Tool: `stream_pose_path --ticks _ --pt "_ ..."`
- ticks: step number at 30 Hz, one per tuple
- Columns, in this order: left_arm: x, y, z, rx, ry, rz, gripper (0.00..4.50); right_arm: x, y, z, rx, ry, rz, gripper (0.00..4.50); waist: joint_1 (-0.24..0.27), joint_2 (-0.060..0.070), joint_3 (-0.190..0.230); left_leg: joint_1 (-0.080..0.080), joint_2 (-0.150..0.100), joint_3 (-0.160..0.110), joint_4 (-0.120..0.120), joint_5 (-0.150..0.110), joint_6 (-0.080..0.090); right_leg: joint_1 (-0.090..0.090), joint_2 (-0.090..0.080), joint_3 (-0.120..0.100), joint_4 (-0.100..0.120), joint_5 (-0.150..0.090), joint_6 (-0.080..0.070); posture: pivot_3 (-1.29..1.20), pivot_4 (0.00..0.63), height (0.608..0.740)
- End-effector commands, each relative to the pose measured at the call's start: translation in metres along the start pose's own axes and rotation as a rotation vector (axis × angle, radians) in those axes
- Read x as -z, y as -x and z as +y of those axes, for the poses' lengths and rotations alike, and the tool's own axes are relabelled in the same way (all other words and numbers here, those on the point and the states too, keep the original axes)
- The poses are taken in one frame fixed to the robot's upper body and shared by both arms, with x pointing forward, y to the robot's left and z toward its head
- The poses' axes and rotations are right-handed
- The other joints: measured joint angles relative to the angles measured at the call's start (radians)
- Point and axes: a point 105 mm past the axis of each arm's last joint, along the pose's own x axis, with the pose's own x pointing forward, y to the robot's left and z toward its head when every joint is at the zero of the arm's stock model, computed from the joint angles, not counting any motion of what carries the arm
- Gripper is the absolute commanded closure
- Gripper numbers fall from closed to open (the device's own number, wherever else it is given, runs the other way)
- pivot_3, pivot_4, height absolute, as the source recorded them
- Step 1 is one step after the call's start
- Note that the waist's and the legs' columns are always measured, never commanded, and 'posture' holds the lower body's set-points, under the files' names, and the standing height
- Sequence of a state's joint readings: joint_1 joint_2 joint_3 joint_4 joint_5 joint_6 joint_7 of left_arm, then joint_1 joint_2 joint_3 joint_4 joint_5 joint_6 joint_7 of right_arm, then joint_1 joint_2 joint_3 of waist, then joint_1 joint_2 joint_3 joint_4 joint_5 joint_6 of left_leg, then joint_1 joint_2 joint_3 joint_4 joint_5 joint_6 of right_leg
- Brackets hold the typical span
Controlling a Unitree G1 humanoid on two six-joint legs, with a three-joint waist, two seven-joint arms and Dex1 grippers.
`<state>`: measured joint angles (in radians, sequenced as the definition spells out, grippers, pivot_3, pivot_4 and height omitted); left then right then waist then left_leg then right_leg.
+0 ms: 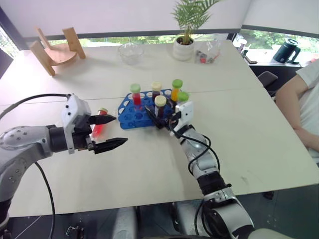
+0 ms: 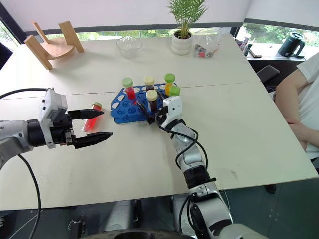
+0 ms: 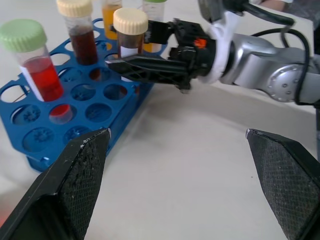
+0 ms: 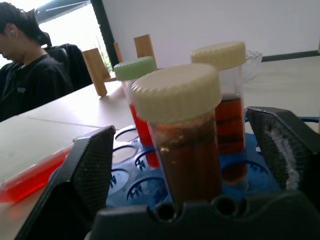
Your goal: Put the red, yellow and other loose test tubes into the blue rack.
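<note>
The blue rack (image 1: 130, 117) sits mid-table and holds several capped tubes. A dark brown-red tube with a cream cap (image 1: 160, 105) stands in the rack's near edge. My right gripper (image 4: 180, 122) is open around it, with a gap on each side of the tube. A second cream-capped tube (image 1: 156, 89), a red one with a green cap (image 1: 135, 95) and an orange one (image 1: 176, 89) also stand in the rack. Another green cap (image 1: 183, 96) shows behind my right hand. A loose red tube (image 1: 98, 128) lies on the table left of the rack. My left gripper (image 1: 119, 130) hangs open just in front of it.
A wooden stand (image 1: 55, 50) is at the back left. A glass bowl (image 1: 131, 52), a potted plant (image 1: 184, 45) and a clear bag (image 1: 207, 52) line the far edge. A person's arm (image 1: 294, 104) rests at the right table edge.
</note>
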<state>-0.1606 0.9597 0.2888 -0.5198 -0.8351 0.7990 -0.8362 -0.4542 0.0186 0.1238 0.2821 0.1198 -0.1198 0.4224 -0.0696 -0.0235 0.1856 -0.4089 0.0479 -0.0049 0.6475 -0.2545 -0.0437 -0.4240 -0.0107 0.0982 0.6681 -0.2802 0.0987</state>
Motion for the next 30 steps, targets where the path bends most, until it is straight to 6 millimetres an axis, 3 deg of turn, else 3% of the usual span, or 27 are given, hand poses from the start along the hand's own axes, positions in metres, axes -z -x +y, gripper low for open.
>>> stream_pose_path --ticks 1,7,10,14,20,30 --pt "-0.005 0.002 0.018 -0.127 -0.061 0.015 0.0 -0.035 0.012 0.007 -0.098 0.038 -0.028 0.07 0.002 0.0 0.0 0.0 0.0 0.0 0.0 0.0 0.0 0.0 0.0 0.0 0.0 0.0 0.0 0.0 0.15 0.74" --pt "-0.005 -0.001 0.061 -0.327 0.038 0.115 0.0 -0.073 0.05 0.027 -0.461 0.005 0.128 0.07 0.009 0.0 0.0 0.0 0.0 -0.001 0.002 0.0 0.0 0.002 0.0 0.0 0.0 0.0 0.0 0.0 0.15 0.74" --pt "0.013 0.002 0.087 -0.444 0.177 0.289 0.0 -0.09 0.071 0.027 -0.693 0.136 0.251 0.07 0.006 0.0 0.0 0.001 -0.001 -0.001 0.002 0.0 0.0 0.003 0.001 -0.001 0.0 0.0 0.0 0.0 0.15 0.74" --pt "0.033 0.002 0.106 -0.536 0.297 0.457 0.0 -0.106 0.08 0.016 -0.851 0.284 0.334 0.07 -0.001 -0.001 0.0 0.002 -0.001 -0.002 0.001 0.0 0.001 0.003 0.002 -0.001 -0.001 0.0 0.001 0.0 0.15 0.74" --pt "0.038 -0.011 0.12 -0.568 0.396 0.526 0.0 -0.12 0.079 0.007 -0.945 0.378 0.375 0.07 0.005 -0.001 0.001 -0.001 -0.001 -0.002 0.002 -0.001 0.002 0.001 0.001 -0.001 -0.001 0.0 0.001 0.0 0.15 0.74" --pt "0.062 -0.031 0.131 -0.587 0.495 0.579 0.0 -0.138 0.083 0.014 -0.989 0.442 0.33 0.07 0.019 -0.001 0.001 -0.001 -0.001 -0.002 0.002 -0.001 0.001 0.0 0.001 -0.001 0.0 0.0 0.001 0.0 0.15 0.74"
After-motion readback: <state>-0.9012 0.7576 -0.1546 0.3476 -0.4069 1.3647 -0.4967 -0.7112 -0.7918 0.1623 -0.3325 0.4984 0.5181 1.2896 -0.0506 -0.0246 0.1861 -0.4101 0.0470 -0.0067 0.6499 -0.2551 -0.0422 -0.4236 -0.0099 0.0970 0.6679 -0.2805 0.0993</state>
